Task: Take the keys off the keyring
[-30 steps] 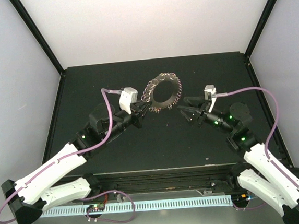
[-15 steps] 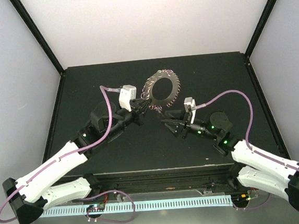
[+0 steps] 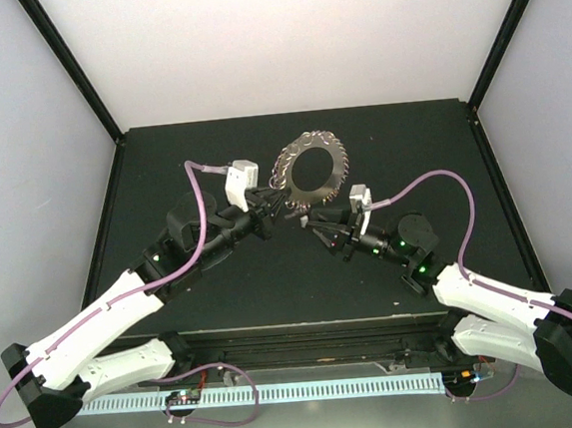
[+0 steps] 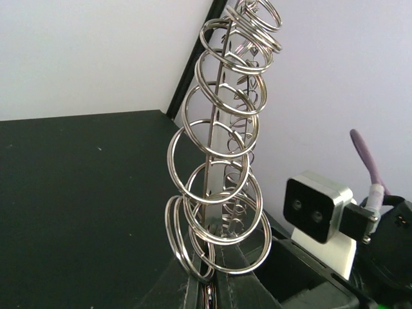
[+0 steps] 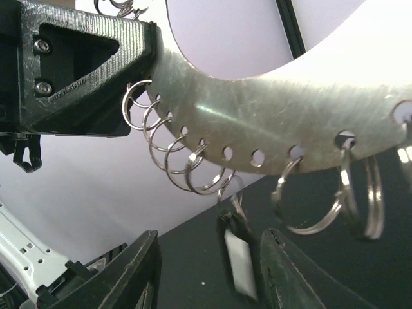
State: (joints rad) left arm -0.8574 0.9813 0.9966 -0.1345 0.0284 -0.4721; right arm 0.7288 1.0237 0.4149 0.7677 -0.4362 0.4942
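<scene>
The keyring [image 3: 339,169] is held up off the black table, a flat grey metal ring fringed with wire loops. My left gripper [image 3: 278,207] is shut on its lower left rim; the left wrist view shows the keyring [image 4: 215,187] edge-on, rising from the pinched left gripper [image 4: 207,293]. My right gripper [image 3: 314,229] sits just below the ring, open. Seen from the right wrist, a small dark-edged silvery key [image 5: 239,257], blurred, hangs from a loop under the keyring [image 5: 270,116]. It dangles between the right gripper [image 5: 212,277] fingers, nearer the right one, with no contact visible.
The black table [image 3: 161,165] is boxed in by white walls with black corner posts. The right arm's wrist camera [image 4: 318,209] is close beside the ring. The left gripper's black finger mount [image 5: 84,71] covers the ring's lower left.
The right arm has swung left and in under the ring, and its jaws have narrowed. The ring has turned to face the top camera more. The left gripper stays shut.
</scene>
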